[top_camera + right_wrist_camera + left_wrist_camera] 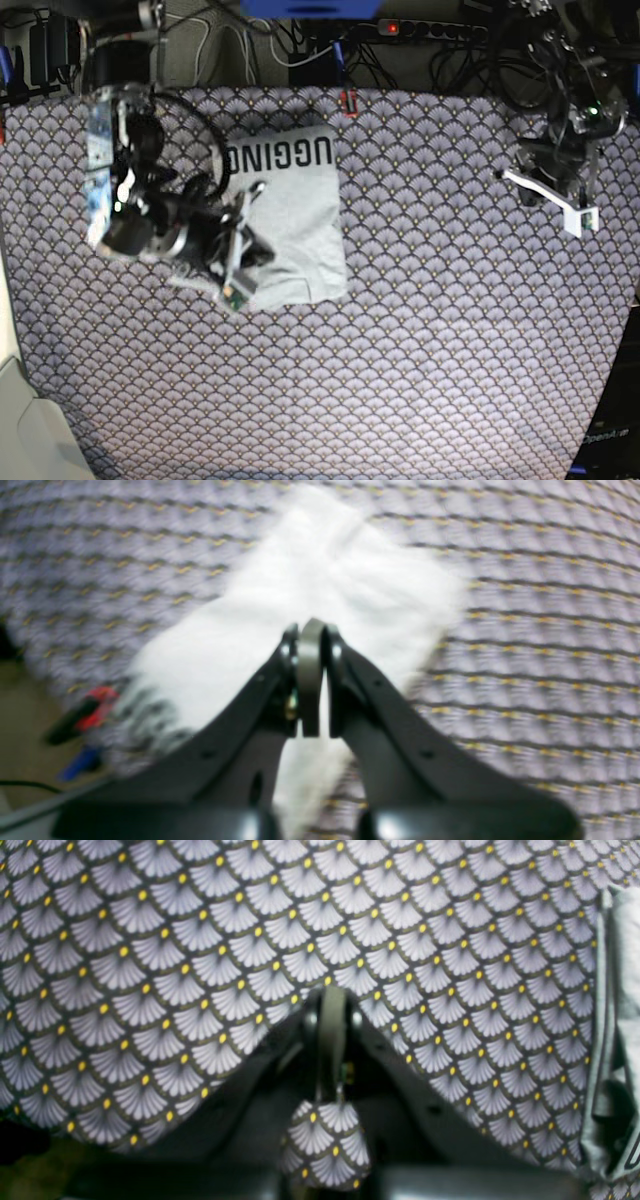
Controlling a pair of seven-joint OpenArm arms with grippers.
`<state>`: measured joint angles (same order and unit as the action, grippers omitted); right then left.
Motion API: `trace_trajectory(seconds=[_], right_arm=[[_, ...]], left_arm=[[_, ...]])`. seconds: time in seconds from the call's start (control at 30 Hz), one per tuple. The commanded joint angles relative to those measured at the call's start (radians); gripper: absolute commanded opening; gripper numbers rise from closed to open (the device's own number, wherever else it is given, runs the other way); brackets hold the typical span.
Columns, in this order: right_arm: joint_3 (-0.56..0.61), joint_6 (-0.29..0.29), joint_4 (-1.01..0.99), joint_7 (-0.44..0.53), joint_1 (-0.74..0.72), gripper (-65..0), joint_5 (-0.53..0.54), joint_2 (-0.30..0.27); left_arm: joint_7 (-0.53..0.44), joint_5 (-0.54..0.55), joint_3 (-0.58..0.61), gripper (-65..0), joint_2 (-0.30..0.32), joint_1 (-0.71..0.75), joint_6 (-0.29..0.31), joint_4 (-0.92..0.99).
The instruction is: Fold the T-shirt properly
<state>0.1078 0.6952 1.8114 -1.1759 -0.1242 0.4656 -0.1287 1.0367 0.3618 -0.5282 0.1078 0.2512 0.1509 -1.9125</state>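
The desk is seen covered edge to edge by a purple-grey cloth printed with fan scales and small yellow dots. On its far left part, in the base view, the T-shirt is laid as a folded grey rectangle, with black block lettering turned upside down along its far edge. A few creases are seen near its lower edge.

The right arm is stretched across the shirt's left side, and the right pincer is held over the grey fabric; in the right wrist view the right pincer's tips are pressed together above the pale, blurred shirt, with nothing seen clamped between them. Whether the fabric is touched cannot be told.

The left arm is held well apart from the shirt, near the far right of the desk. The left pincer is seen closed on nothing above the patterned cloth, with a grey fabric edge showing at the right border of that view.
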Motion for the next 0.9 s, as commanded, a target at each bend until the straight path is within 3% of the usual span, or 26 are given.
trace_trajectory(seconds=[0.0,0.27,0.53,0.73,0.87], right_arm=[[-0.006,0.003,0.038,0.011,0.014,-65.0,0.008,0.001],[-0.001,0.003,0.063,0.119,0.222,-65.0,0.002,0.008],[-0.003,0.003,-0.103,0.189,0.229,-65.0,0.003,-0.044],[-0.003,0.003,0.049,0.178,0.277,-65.0,0.008,-0.099],[-0.009,0.003,0.192,0.080,0.298,-65.0,0.008,-0.118]], left_arm=[[-0.017,0.003,-0.002,-64.6,0.013,-0.003,0.002,-0.026],[-0.017,0.007,-0.005,-64.6,0.040,0.024,0.002,-0.057],[-0.019,0.007,-0.034,-64.6,0.040,0.066,0.002,-0.058],[-0.019,0.007,-0.089,-64.6,0.054,0.070,0.003,-0.057],[-0.019,0.009,-0.089,-64.6,0.082,0.087,0.003,-0.058]])
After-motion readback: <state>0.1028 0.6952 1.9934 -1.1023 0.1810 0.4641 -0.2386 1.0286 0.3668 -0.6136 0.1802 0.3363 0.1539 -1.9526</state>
